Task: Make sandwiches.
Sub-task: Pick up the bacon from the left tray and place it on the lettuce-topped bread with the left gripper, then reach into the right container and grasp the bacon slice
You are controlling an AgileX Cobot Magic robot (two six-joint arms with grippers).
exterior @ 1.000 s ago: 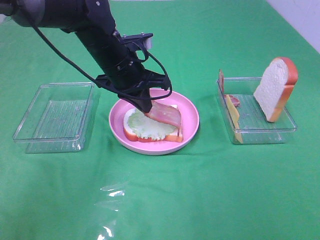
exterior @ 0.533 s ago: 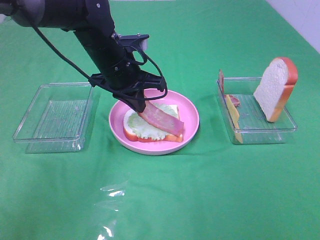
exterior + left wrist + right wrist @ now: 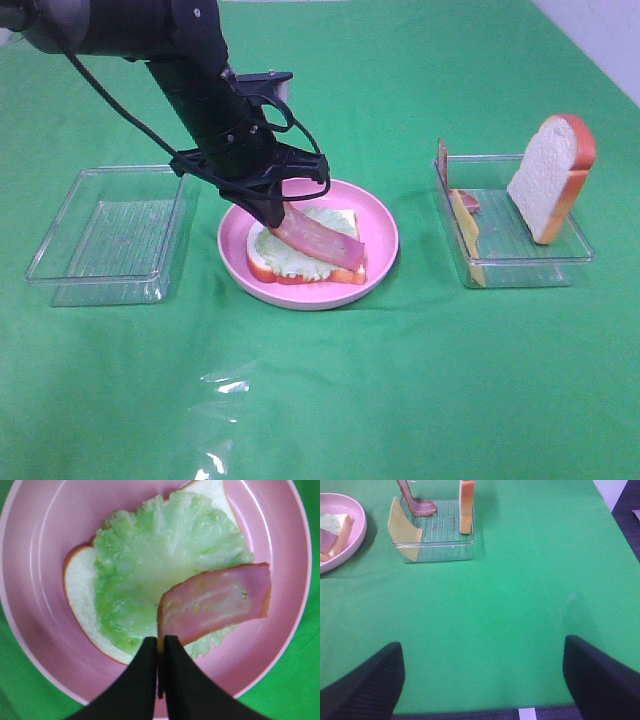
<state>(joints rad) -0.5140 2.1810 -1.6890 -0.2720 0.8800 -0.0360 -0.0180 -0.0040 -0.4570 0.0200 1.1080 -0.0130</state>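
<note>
On the pink plate (image 3: pixel 382 222) lies the partly built sandwich: a white bread slice (image 3: pixel 79 591) with orange-brown crust, covered by pale green lettuce (image 3: pixel 150 565). A pink-red bacon strip (image 3: pixel 322 240) rests slanting across the lettuce. My left gripper (image 3: pixel 272 216) is shut on the strip's near end, its jaws pinched together (image 3: pixel 160 647). My right gripper (image 3: pixel 482 680) hovers open over bare cloth, well right of the plate, with nothing between its fingers. It is outside the exterior high view.
A clear tray (image 3: pixel 520 262) on the right holds an upright bread slice (image 3: pixel 550 175), a yellow cheese slice (image 3: pixel 466 232) and another bacon strip (image 3: pixel 415 502). An empty clear tray (image 3: pixel 110 225) stands left of the plate. A crumpled clear film (image 3: pixel 215 420) lies on the green cloth near the front.
The bacon strip has gone from hanging tilted to lying flatter across the lettuce. My left gripper has shifted slightly left and back with it. The right side is unchanged.
</note>
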